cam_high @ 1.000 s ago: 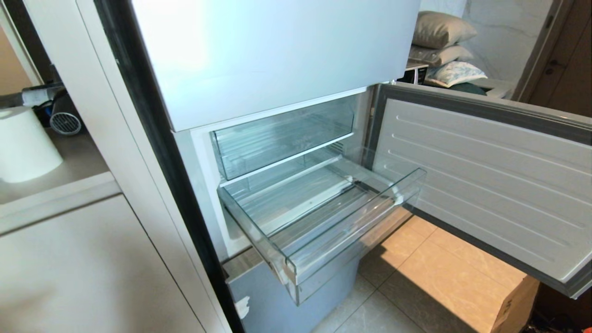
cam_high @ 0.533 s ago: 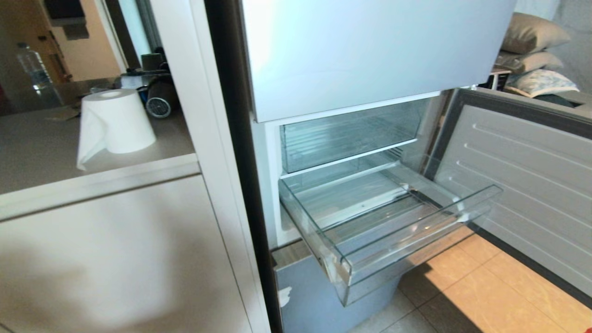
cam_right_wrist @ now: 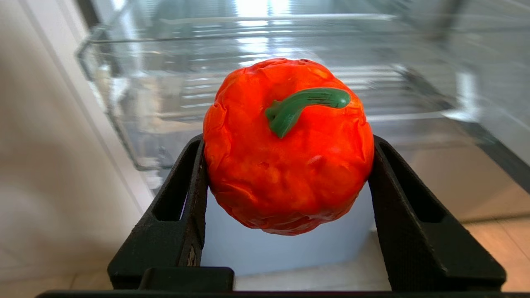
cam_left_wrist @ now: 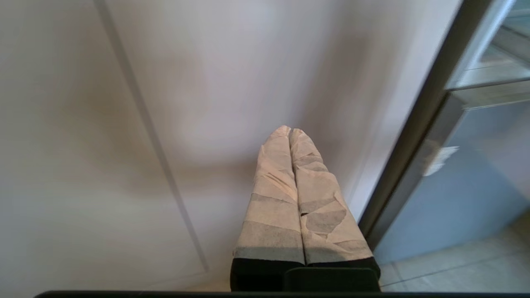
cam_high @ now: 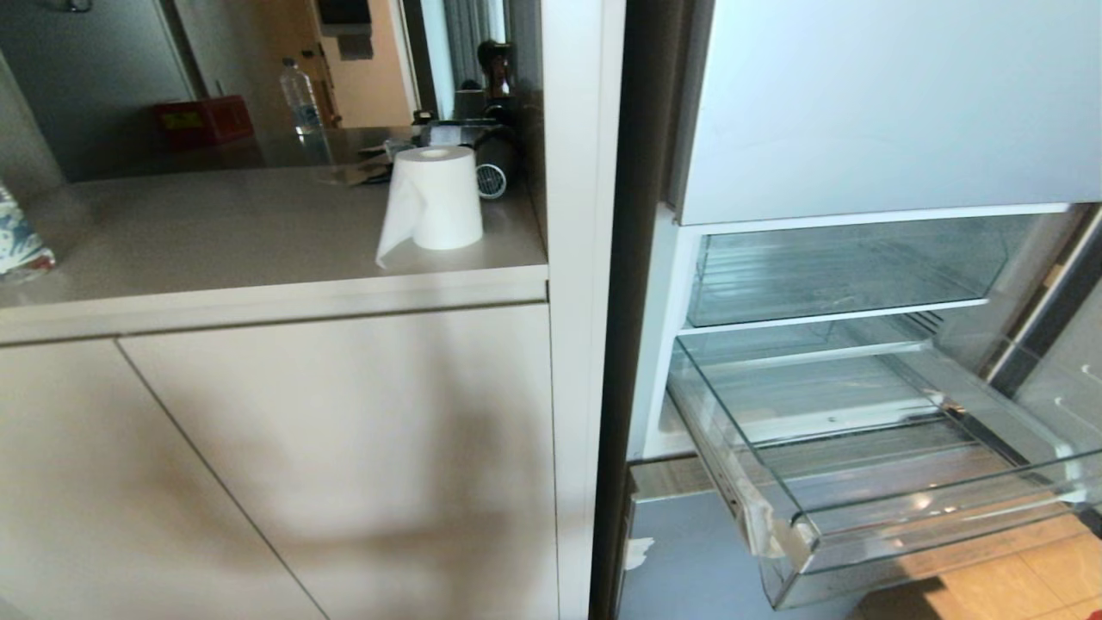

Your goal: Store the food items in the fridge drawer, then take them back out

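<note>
The fridge drawer (cam_high: 904,508) is pulled out at the right of the head view, a clear shallow tray with nothing in it. Neither arm shows in that view. In the right wrist view, my right gripper (cam_right_wrist: 287,145) is shut on an orange-red fruit (cam_right_wrist: 290,178) with a green stem (cam_right_wrist: 306,101). One black finger presses on each side of it. It hangs in front of and below the drawer (cam_right_wrist: 165,82). My left gripper (cam_left_wrist: 290,130) is shut on nothing. Its taped fingers point at a pale cabinet door (cam_left_wrist: 124,124).
A clear bin (cam_high: 844,267) sits above the drawer. Left of the fridge stand pale cabinet doors (cam_high: 301,448) under a counter (cam_high: 215,232) with a paper roll (cam_high: 435,198), a water bottle (cam_high: 301,90) and a red box (cam_high: 204,120). Tiled floor (cam_high: 1033,568) shows below the drawer.
The whole head view has swung left, so fridge and drawer now sit at the right and more counter shows. The drawer stays pulled out and empty.
</note>
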### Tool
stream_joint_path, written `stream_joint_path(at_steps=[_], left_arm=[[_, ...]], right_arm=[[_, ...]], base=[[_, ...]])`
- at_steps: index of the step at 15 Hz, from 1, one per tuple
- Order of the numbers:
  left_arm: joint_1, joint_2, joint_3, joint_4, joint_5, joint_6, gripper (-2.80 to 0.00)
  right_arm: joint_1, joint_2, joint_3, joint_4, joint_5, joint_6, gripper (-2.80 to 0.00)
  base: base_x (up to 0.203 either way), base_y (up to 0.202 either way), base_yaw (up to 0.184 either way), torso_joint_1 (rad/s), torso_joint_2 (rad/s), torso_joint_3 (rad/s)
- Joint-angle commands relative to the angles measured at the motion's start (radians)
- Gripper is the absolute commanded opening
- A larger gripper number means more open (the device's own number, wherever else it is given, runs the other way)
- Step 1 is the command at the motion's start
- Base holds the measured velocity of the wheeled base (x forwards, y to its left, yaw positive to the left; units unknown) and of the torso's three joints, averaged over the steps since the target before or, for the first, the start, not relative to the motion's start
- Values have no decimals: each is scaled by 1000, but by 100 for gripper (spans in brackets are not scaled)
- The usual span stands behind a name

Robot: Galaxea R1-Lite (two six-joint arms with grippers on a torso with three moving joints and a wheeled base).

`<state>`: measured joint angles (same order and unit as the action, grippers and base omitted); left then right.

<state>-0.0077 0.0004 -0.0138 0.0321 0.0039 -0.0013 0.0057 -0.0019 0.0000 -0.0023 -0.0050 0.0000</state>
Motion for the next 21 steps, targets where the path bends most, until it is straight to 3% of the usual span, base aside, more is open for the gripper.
stream_joint_path(at_steps=[1, 5, 8, 16, 21], left_arm=[[0, 0, 0, 0, 1, 0, -280], [0, 0, 0, 0, 1, 0, -280], [0, 0, 0, 0, 1, 0, -280], [0, 0, 0, 0, 1, 0, -280], [0, 0, 0, 0, 1, 0, -280]], right_arm=[[0, 2, 0, -1, 4, -5, -280], [0, 2, -4, -5, 14, -44, -280], [1, 79, -95, -49, 10, -28, -280], [3, 892, -467, -63, 20, 112, -280], [3, 1337, -588, -147, 44, 139, -280]], base=[[2, -10, 120, 3, -5, -1], [0, -1, 19, 1, -1, 2], [0, 0, 0, 0, 0, 0], [0, 0, 0, 0, 0, 0], [0, 0, 0, 0, 0, 0]])
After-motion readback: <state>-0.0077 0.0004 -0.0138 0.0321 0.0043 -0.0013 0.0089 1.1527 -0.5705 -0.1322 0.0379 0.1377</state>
